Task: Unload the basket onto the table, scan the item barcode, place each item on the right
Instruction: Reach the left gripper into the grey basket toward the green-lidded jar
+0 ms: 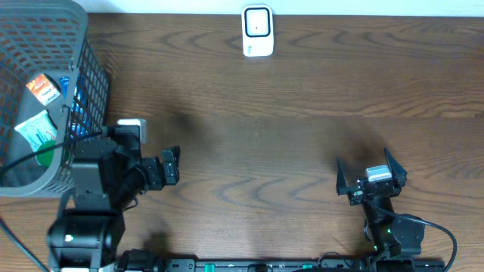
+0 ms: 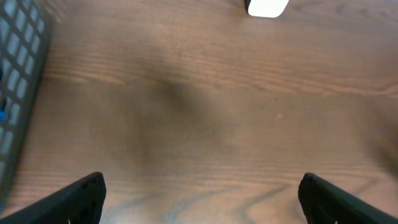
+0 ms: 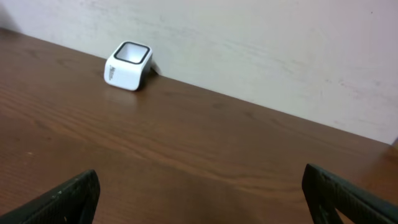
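- At the far left corner of the bench [image 1: 287,113] I see a grey mesh basket [image 1: 92,69]. An orange packet [image 1: 43,88] and a green-and-white packet [image 1: 36,130] lie inside it; I cannot make out a barcode on either.
- Just beside the basket's near right side, my left gripper [image 1: 174,165] points right along the bench. On its wrist view the left gripper [image 2: 202,199] has its jaws spread wide, with only bare wood between them.
- The white scanner [image 1: 257,32] sits at the middle of the far edge, against the wall [image 3: 261,43], well apart from both arms.
- Near the front right, my right gripper [image 1: 364,160] faces the far edge, jaws wide and empty; its wrist view shows the scanner [image 3: 128,65] ahead to the left.
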{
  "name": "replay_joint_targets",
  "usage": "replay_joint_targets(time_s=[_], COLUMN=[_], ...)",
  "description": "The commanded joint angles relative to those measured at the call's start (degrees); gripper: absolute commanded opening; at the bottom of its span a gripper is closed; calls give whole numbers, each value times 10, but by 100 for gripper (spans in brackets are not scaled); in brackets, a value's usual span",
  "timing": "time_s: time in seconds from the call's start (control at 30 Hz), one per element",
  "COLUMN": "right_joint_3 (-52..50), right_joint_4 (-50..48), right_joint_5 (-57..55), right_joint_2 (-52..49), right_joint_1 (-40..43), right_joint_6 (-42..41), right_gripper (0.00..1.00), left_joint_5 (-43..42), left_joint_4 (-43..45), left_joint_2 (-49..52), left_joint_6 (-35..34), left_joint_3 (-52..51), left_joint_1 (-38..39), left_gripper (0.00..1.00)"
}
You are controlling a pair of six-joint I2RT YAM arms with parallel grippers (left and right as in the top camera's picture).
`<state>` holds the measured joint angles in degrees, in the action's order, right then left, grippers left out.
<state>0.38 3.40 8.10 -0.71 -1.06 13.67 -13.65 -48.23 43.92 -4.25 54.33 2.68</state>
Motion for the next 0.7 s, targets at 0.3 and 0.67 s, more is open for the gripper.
replay_joint_targets(time_s=[0.3, 0.67], right_joint_3=[-1, -1], right_joint_4=[2, 2], right_joint_5=[-1, -1], right_joint_2=[3, 3], right_joint_1=[2, 2], right_joint_6=[1, 1], right_gripper=[99, 99], left_joint_5=[138, 137], left_joint_4=[-197, -275], left_joint_2=[199, 325], left_joint_6=[-28, -151], left_joint_3=[400, 501], left_joint_1=[-30, -266], left_gripper=[97, 98])
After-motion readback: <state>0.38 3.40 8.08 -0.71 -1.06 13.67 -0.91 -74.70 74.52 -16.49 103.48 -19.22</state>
